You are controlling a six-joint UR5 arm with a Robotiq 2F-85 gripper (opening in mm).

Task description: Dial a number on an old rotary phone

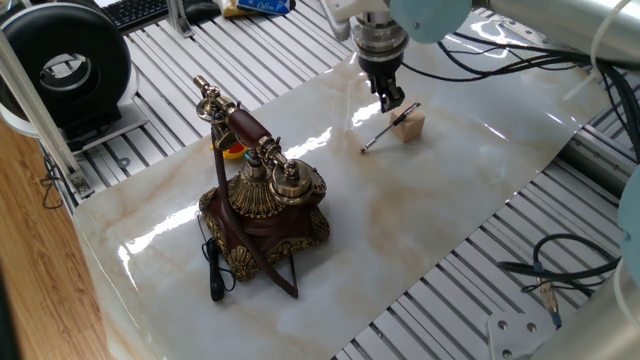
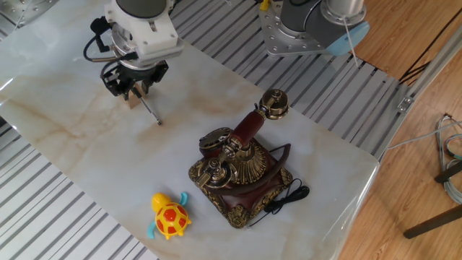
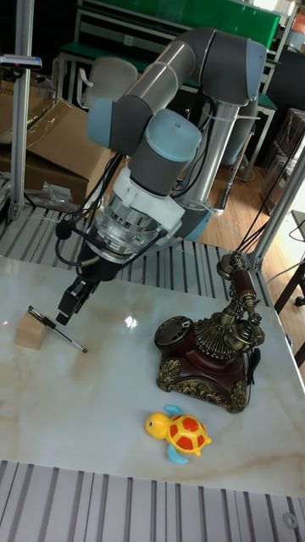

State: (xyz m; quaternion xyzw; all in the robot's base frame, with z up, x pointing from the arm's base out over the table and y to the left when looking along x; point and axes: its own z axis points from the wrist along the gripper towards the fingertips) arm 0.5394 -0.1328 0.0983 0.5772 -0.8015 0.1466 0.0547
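The old rotary phone (image 1: 262,205) stands on the marble sheet, a dark red-brown body with gold trim and its handset resting on the brass cradle. It also appears as the phone (image 2: 242,170) and the phone (image 3: 207,356), with its dial (image 3: 175,330) facing up. My gripper (image 1: 391,98) hangs far from it, just above a small pale wooden block (image 1: 411,126) that holds a thin stick (image 1: 385,132). The gripper (image 2: 133,84) looks open, with nothing between its fingers. In the tall view the gripper (image 3: 73,305) is just right of the block (image 3: 31,332).
A yellow and orange toy turtle (image 2: 170,217) lies near the phone's base, also seen as the turtle (image 3: 182,434). A black cord (image 1: 213,270) trails off the phone. A black round device (image 1: 68,65) and a keyboard (image 1: 135,10) sit beyond the sheet on the slatted table.
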